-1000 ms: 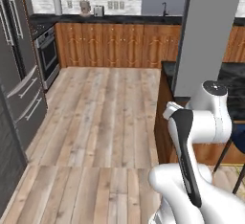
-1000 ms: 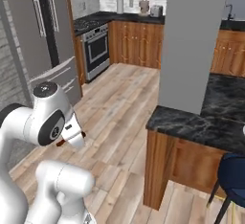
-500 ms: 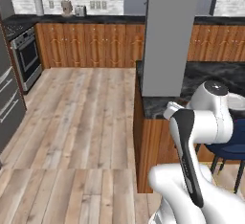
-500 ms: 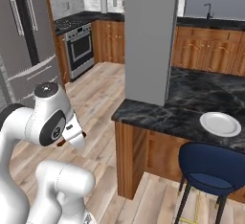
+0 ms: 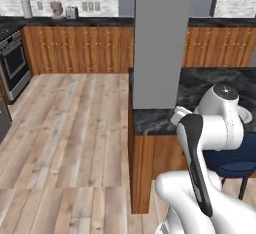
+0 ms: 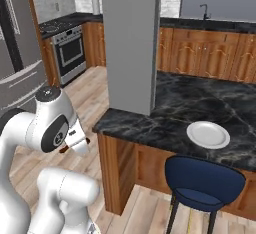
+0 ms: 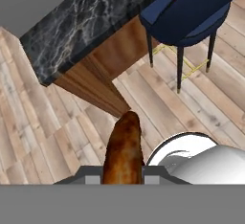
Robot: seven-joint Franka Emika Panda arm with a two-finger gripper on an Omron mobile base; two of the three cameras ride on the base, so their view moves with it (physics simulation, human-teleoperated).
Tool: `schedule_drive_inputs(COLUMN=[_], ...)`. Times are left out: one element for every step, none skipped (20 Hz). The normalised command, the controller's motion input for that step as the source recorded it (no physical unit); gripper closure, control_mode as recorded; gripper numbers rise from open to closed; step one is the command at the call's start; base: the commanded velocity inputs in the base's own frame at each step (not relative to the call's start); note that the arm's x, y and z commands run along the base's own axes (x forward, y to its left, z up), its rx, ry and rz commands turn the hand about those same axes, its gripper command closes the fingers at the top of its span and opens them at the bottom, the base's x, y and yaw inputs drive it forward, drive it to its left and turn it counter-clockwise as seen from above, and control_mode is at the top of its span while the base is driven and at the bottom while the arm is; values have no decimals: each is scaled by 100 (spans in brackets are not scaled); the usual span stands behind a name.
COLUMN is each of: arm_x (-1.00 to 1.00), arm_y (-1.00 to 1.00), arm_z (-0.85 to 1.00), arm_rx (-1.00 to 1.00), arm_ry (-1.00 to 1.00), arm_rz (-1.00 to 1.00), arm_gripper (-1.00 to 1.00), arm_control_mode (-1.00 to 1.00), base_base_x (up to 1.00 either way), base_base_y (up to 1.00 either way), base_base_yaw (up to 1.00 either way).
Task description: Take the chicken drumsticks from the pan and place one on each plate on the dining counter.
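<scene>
The tool (image 7: 123, 177) is gripping a reddish-brown drumstick (image 7: 123, 153), its jaws clamped together on the meat, holding it over the wooden floor (image 7: 62, 132) near the corner of the counter (image 6: 170, 113). A white plate (image 6: 208, 134) is sitting on the counter above a blue stool (image 6: 204, 184).

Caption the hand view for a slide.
Pincer shut on a drumstick above wood floor, beside the dining counter and blue stool.
</scene>
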Motion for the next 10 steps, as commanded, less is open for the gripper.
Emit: schedule_drive_inputs(arm_x=[0,0,0,0,0,0,0,0,0,0], arm_y=[0,0,0,0,0,0,0,0,0,0], arm_z=[0,0,0,0,0,0,0,0,0,0], arm_rx=[0,0,0,0,0,0,0,0,0,0], arm_ry=[0,0,0,0,0,0,0,0,0,0], arm_rz=[0,0,0,0,0,0,0,0,0,0], arm_gripper=[100,100,100,100,100,100,100,100,100,100], arm_control_mode=[100,100,100,100,100,100,100,100,100,100], base_base_x=[43,41,42,41,42,44,44,44,39,36], base_base_y=[-54,-53,-54,-54,-56,-59,-61,-61,-61,-56], base_base_yaw=[-7,-7,-7,-7,-7,-7,-7,-7,-7,-7])
